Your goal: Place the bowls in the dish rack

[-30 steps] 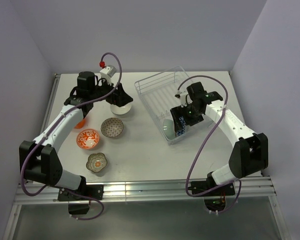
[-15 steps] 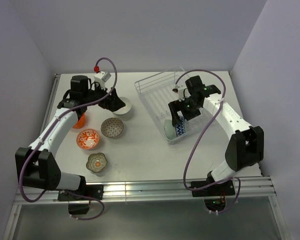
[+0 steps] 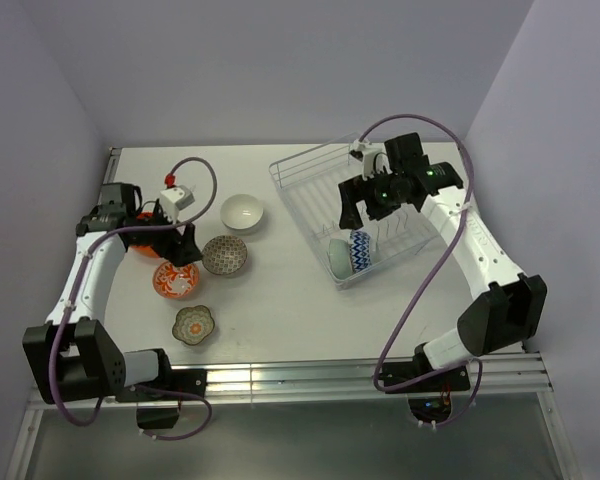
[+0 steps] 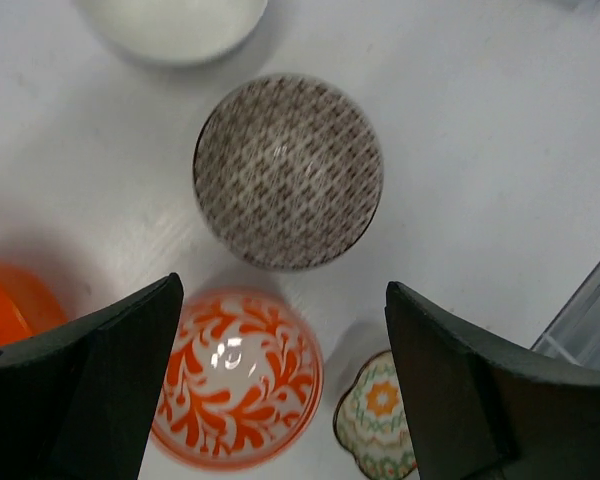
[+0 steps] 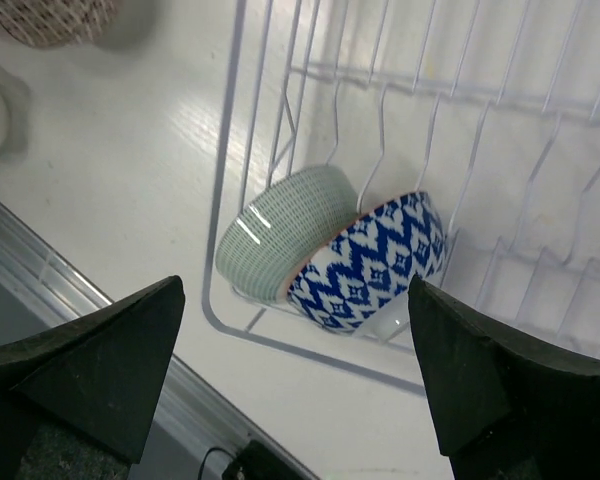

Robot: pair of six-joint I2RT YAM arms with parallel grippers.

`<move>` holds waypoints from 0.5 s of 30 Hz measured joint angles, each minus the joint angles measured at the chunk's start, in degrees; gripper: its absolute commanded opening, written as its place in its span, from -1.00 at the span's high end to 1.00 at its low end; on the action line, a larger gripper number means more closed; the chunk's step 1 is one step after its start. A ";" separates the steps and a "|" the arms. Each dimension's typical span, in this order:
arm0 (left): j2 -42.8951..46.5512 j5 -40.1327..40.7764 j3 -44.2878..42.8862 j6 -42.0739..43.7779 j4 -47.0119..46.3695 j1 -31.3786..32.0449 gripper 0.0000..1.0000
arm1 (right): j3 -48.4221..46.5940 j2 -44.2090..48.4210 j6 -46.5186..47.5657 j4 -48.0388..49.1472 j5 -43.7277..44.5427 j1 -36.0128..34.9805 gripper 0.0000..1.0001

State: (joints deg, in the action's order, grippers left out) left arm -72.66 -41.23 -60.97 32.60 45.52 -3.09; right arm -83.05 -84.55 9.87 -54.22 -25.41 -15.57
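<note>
Five bowls sit loose on the tabletop and two are racked, so I judge the job under a third done. Nearest the arms is the flower bowl, then the orange-white bowl, then the grey bowl just beyond it. The left pincer hangs over that pair, jaws spread wide and holding nothing, so one of those two looks like the next pick. Farther back stands the white bowl, alone and upright.

Over on the right, the rack carries its load at the near end. The teal bowl and the blue-white bowl stand on edge, touching. The right pincer hovers above them, open and empty. The far rows of prongs are bare, so there is plenty of room for the rest.

From above, the left arm hides most of the plain orange bowl; the left wrist camera catches its rim beside the near finger. The right wrist view shows the fine ribbing on the teal bowl, and both bowls tipped with their undersides towards the camera. The overhead view gives only two small shapes. Only the overhead view shows all the bowls and both arms at once.
</note>
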 measured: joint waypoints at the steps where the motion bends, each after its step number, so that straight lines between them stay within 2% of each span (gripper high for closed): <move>1: -0.04 0.13 1.03 1.42 1.38 -2.14 -0.75 | -0.57 0.33 -0.35 0.85 -0.17 0.02 -1.00; 4: 0.39 0.96 4.11 2.73 2.29 -8.37 -0.82 | -1.49 1.29 -1.49 2.97 -0.85 0.35 -1.00; 9: 3.23 4.22 9.99 0.63 -1.18 -17.70 -0.77 | -1.75 2.89 -3.80 6.62 -2.16 2.54 -1.00; 15: 4.66 7.85 15.98 -3.13 -6.97 -18.27 -0.70 | -2.14 3.19 -6.82 9.86 -3.80 4.33 -1.00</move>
State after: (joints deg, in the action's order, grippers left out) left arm -68.01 -33.39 -44.99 29.47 38.54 -21.37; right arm -85.19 -81.36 3.05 -44.36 -29.21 -11.25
